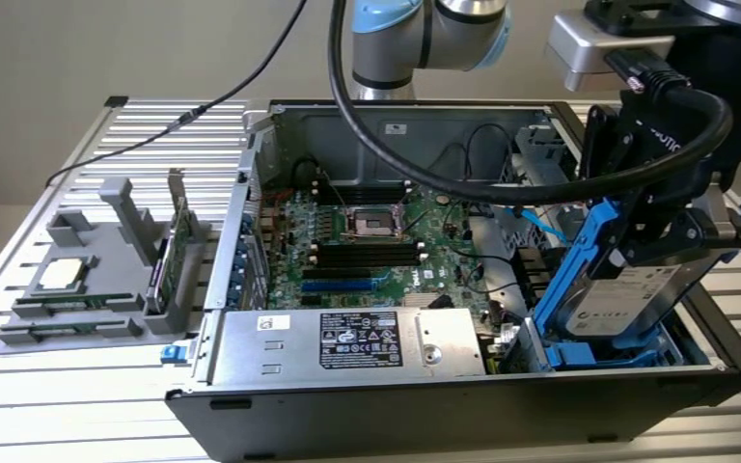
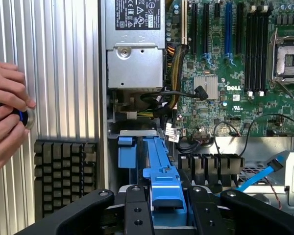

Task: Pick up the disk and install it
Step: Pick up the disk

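1. My black pincer [image 1: 654, 241] is pinching the disk [image 1: 635, 299], a flat silver-grey metal hard drive with a white printed label in a bright blue plastic carrier. One finger presses on either side of it.
2. The disk stands steeply tilted with its label toward the exterior camera. Its lower end is down inside the black metal computer case [image 1: 474, 424], in the near corner at the exterior view's right.
3. In the wrist view, the disk's blue carrier runs between my two black fingers [image 2: 137, 210] and touches both.
4. Just beside the disk, toward the exterior view's left, lies a large silver power-supply box with a black-and-white label [image 1: 344, 342]. Behind that box is the green motherboard [image 1: 370, 241].
5. A thick black cable [image 1: 384, 145] loops from my arm over the open case.
6. Outside the case, a grey plastic fixture [image 1: 88, 299] sits on the ribbed aluminium table [image 1: 62, 405] at the exterior view's left. It carries a small square silver chip [image 1: 65, 275], well apart from the disk.
7. In the wrist view, a person's hand [image 2: 5, 93] rests on a small round blue-ringed object [image 2: 23, 117], near a black keyboard [image 2: 63, 171].
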{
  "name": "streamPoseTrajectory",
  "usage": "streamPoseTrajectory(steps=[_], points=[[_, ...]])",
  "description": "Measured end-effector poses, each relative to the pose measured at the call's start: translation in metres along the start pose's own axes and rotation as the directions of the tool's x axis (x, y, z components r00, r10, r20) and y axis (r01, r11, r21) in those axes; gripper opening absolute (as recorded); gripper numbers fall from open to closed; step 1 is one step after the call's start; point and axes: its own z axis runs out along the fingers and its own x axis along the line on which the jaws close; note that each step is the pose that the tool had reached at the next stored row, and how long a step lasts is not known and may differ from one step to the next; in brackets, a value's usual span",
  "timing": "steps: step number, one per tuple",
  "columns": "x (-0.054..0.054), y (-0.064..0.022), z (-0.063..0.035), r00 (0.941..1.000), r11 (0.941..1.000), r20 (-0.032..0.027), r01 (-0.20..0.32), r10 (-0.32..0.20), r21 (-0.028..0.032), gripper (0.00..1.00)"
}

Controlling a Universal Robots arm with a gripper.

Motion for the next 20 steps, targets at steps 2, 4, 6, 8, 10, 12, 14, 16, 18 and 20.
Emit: streamPoseTrajectory(steps=[2, 4, 6, 8, 10, 12, 14, 16, 18, 20], points=[[0.0, 0.0, 0.0001, 1.0, 1.0, -0.0003, 0.0, 0.0, 0.0, 0.33], [-0.0001, 0.0, 0.0003, 1.0, 1.0, -0.0009, 0.0, 0.0, 0.0, 0.33], [-0.0002, 0.0, 0.0004, 1.0, 1.0, -0.0026, 0.0, 0.0, -0.0002, 0.33], [-0.0001, 0.0, 0.0005, 1.0, 1.0, -0.0054, 0.0, 0.0, -0.0003, 0.33], [-0.0001, 0.0, 0.0004, 1.0, 1.0, -0.0083, 0.0, 0.0, -0.0006, 0.33], [-0.0001, 0.0, 0.0003, 0.9999, 1.0, -0.0109, 0.0, 0.0, -0.0009, 0.33], [-0.0001, -0.0001, 0.0003, 0.9999, 1.0, -0.0128, 0.0, 0.0, -0.0012, 0.33], [-0.0001, -0.0001, 0.0003, 0.9999, 1.0, -0.013, 0.0, 0.0, -0.0012, 0.33], [-0.0001, -0.0001, 0.0003, 0.9999, 1.0, -0.013, 0.0, 0.0, -0.0013, 0.33], [-0.0001, 0.0, 0.0003, 0.9999, 1.0, -0.013, 0.0, 0.0, -0.0014, 0.33]])
